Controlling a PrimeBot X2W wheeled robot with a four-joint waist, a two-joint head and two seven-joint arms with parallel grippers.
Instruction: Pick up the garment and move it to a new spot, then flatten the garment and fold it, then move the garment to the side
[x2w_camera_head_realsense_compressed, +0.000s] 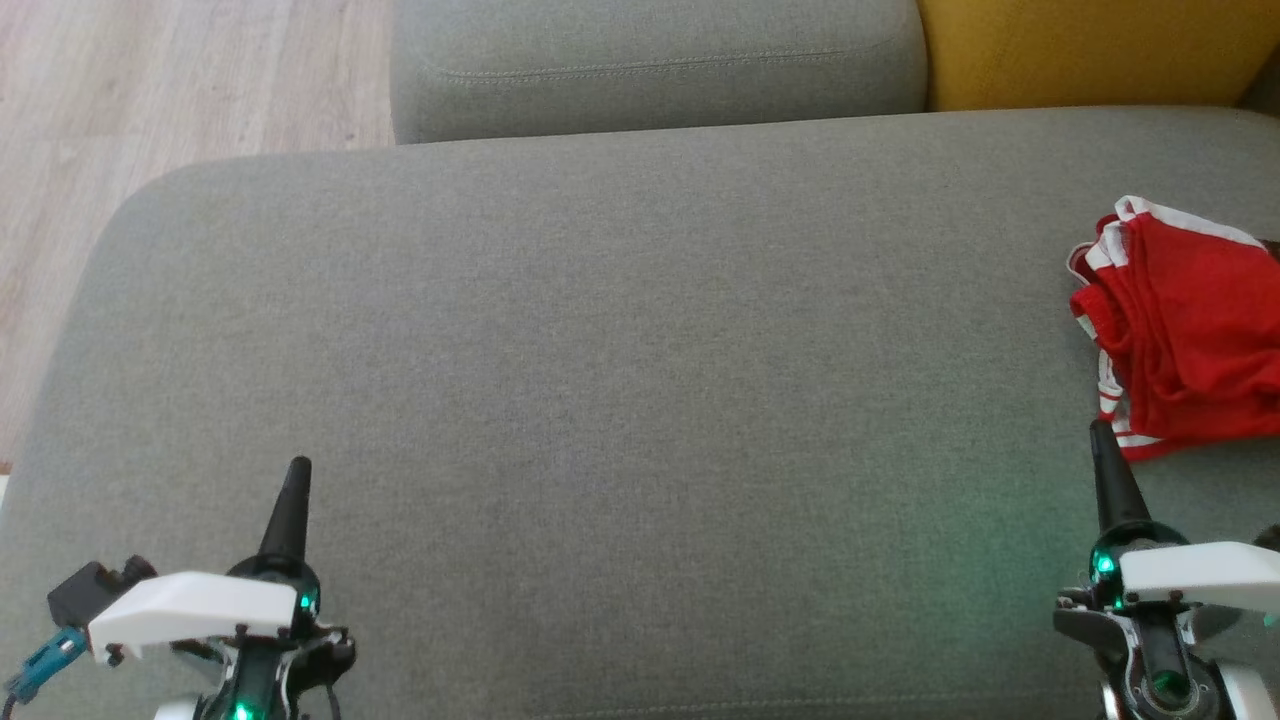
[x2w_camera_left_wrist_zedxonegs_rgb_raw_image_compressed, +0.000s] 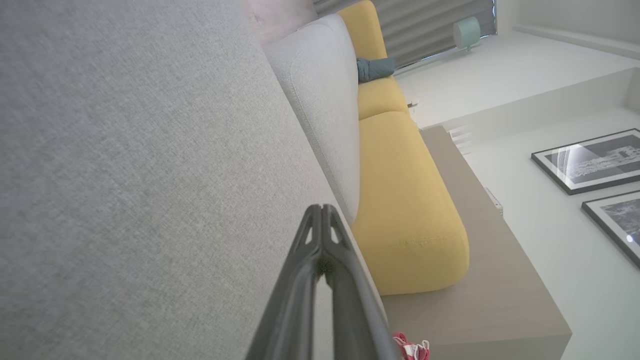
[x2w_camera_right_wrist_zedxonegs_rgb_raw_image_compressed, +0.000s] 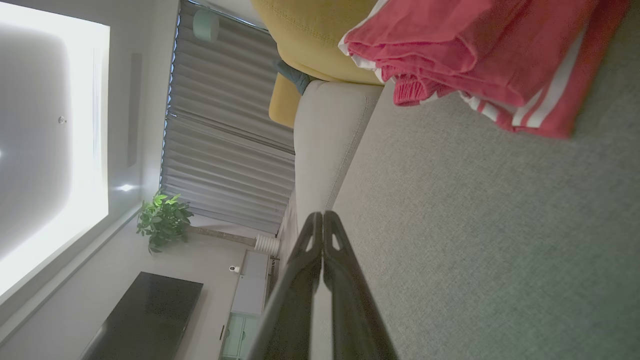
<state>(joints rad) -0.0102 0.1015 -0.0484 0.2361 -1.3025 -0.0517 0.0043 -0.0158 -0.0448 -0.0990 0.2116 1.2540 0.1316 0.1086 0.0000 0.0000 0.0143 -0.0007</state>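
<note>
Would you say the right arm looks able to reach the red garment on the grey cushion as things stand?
Probably yes: the red garment lies just ahead of the right end effector, with only bare grey cushion between them. It is shut, so it must open first.

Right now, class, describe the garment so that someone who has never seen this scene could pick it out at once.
Start at the broad grey sofa seat before the robot. Towards its right end, just beyond the right gripper, lies a folded garment. It is bright red with white stripes, unlike the plain grey seat and the plain yellow cushion behind.
</note>
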